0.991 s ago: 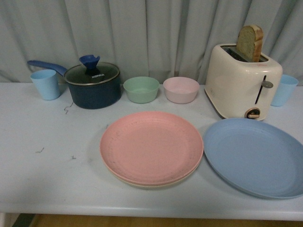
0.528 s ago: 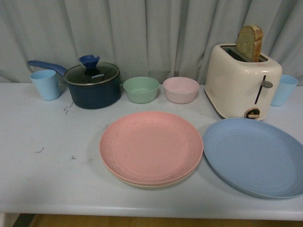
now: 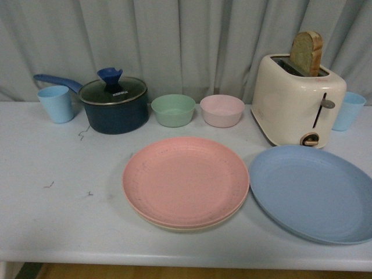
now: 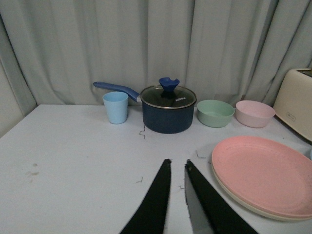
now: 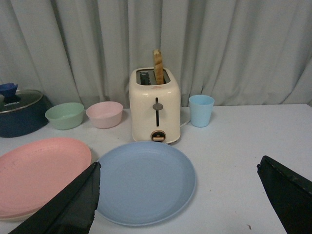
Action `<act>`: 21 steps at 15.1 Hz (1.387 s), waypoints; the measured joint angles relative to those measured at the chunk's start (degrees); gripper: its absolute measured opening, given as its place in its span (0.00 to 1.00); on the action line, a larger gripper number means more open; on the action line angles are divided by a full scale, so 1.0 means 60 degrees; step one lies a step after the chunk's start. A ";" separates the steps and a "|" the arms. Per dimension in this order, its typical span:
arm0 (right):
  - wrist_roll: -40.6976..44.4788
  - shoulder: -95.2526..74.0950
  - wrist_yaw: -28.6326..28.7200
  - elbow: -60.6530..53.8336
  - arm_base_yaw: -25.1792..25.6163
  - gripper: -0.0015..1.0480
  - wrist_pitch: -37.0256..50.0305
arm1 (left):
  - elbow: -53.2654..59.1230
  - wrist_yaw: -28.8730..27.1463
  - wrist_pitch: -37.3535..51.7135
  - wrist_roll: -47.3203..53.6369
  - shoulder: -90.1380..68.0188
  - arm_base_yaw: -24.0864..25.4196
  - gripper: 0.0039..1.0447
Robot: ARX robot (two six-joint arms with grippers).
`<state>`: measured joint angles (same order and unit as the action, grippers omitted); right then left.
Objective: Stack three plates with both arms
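The pink plate (image 3: 186,180) lies on top of the beige plate (image 3: 192,225), whose rim shows under it, at the table's middle front. To its right the blue plate (image 3: 314,192) lies alone in front of the toaster. Neither arm shows in the front view. In the left wrist view my left gripper (image 4: 176,163) is shut and empty, over bare table left of the pink plate (image 4: 265,173). In the right wrist view my right gripper (image 5: 178,168) is wide open, with the blue plate (image 5: 144,180) between its fingers and below them.
A cream toaster (image 3: 297,103) with a bread slice stands behind the blue plate. Along the back stand a dark pot (image 3: 114,106) with a lid, a green bowl (image 3: 173,110), a pink bowl (image 3: 222,110) and two light blue cups (image 3: 56,103) (image 3: 350,110). The table's front edge (image 3: 174,263) is near the plates.
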<state>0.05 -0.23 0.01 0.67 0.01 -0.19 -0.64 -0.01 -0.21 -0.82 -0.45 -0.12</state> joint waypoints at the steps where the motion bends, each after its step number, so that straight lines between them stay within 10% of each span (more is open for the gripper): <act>1: 0.0000 0.0000 0.0000 0.0000 0.0004 0.94 0.0004 | 0.0000 -0.0004 0.0007 0.0000 0.0000 0.0000 0.20; 5: -0.0321 -0.1140 0.1220 0.0623 0.0550 0.94 -0.1523 | 0.0000 -0.0011 0.0000 0.0000 0.0000 0.0000 0.69; 8: -0.0335 -0.6910 0.2273 0.2237 0.1515 0.94 0.1209 | 0.0000 0.0000 0.0000 0.0011 0.0000 0.0000 0.95; 21: 0.0546 -1.7241 0.1818 0.6856 0.2444 0.94 0.2860 | 0.0000 0.0000 0.0004 0.0011 0.0000 0.0000 0.94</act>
<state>3.33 -103.68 10.92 41.80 14.68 16.97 -0.64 -0.01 -0.19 -0.75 -0.45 -0.12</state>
